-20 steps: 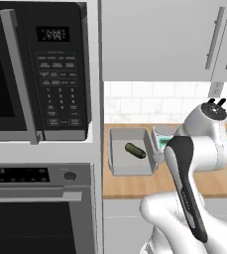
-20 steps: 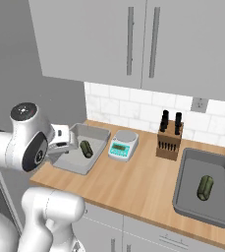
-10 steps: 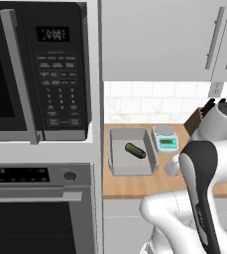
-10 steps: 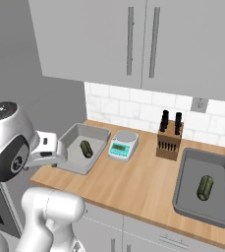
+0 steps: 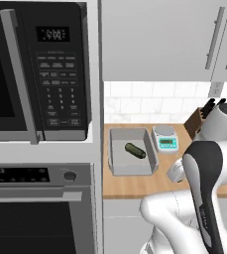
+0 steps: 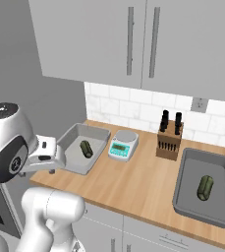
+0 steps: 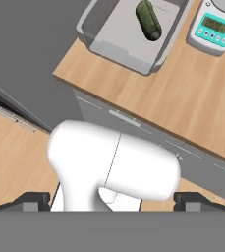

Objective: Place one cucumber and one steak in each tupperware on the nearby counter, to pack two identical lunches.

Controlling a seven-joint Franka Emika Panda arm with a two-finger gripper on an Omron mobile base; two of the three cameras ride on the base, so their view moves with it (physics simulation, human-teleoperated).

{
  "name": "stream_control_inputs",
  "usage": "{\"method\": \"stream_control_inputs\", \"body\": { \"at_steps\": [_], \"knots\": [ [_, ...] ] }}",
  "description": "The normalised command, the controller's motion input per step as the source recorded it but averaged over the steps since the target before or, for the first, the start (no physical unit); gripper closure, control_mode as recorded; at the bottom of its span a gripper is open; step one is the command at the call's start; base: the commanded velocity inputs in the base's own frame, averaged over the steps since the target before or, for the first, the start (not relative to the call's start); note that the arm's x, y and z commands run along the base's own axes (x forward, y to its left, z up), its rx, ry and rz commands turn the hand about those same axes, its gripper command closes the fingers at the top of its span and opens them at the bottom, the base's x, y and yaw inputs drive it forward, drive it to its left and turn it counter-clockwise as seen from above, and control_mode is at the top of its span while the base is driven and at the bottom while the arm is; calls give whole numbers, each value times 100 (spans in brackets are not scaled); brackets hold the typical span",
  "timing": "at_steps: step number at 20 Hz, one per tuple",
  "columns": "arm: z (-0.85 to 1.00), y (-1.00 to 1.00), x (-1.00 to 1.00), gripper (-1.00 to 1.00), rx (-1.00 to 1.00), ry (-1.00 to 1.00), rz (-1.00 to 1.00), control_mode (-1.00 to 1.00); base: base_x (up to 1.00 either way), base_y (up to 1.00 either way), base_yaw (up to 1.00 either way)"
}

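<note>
- As the left base view has it, the near tupperware [image 5: 116, 155] sits mid-frame on the counter [image 5: 135, 183], a cucumber [image 5: 135, 151] lying slantwise inside.
- Right base view: gripper [image 6: 60, 158], empty, at centre-left, just beside that box's near wall; second tupperware [image 6: 222, 172], lower right, has its own cucumber [image 6: 205, 187] (no steak in either).
- Hand view: jaws wide apart; cucumber top centre, ahead of them.

occlusion: the arm hides the counter [image 5: 135, 184] right of the scale [image 5: 165, 140] from you | cut-off: hand view crops your tupperware [image 7: 128, 34] at its top edge | unreadable: scale display too small
</note>
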Motion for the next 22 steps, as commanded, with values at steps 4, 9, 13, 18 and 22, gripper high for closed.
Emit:
{"method": "stream_control_inputs", "body": {
  "at_steps": [4, 9, 13, 18, 22],
  "knots": [
    [-7, 0, -2, -100, 0, 0, 0, -100, 0, 0, 0],
    [-8, 0, -26, -100, 0, -1, 2, 100, -16, 0, 2],
    [0, 0, 0, -100, 0, 0, 0, 100, -97, 0, 22],
    [0, 0, 0, -100, 0, 0, 0, 100, -99, 34, 39],
    [0, 0, 0, -100, 0, 0, 0, 100, -79, 71, 47]
  ]
}}
